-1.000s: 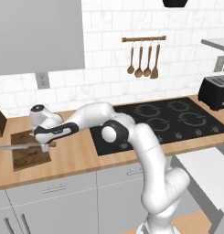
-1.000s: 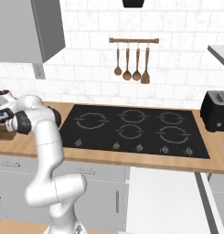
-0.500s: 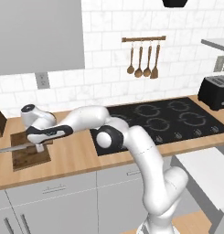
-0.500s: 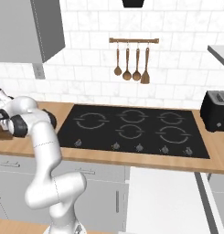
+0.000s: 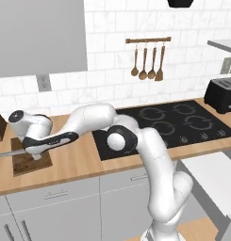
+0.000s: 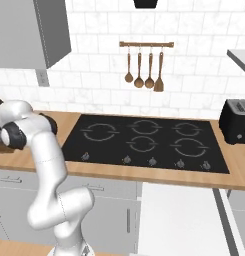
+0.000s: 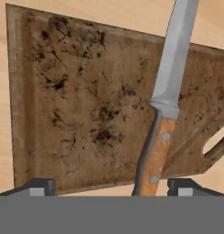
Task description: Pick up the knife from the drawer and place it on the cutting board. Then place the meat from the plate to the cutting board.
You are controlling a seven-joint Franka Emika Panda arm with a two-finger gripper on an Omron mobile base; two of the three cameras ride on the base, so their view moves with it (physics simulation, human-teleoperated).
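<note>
Fingers: the gripper (image 7: pixel 111 185) stood spread wide, released, one finger (image 7: pixel 38 186) at each side of the hand view's bottom, nothing clamped between them.
Between the fingers: the knife (image 7: pixel 166 98) lay free, its wooden riveted handle passing between the two tips and nearer the right one, touching neither as far as the view showed.
Blade: a silver-grey blade ran away from the fingers, up and slightly right, and out past the far edge of the board.
Under the knife: the board (image 7: pixel 86 105), dark brown and stained, lay flat below the fingers; the handle and the near part of the blade rested on it.
Right of the fingers: the board's handle cut-out showed at the right edge of the hand view.
Around the board: a pale wood counter (image 7: pixel 1 114) showed on the left and beyond the far edge.
Left base view: the gripper (image 5: pixel 34 151) hung low over the board (image 5: pixel 29 162), with the knife (image 5: pixel 6 154) poking out leftward past the board's edge.
Further out: the hob (image 5: pixel 166 124) lay well to the right, spoons (image 5: pixel 146 59) hung on the wall above it, and a toaster (image 5: pixel 221 94) stood at the far right.
Right base view: the arm (image 6: pixel 36 145) reached off the left edge beside the hob (image 6: pixel 144 142).
</note>
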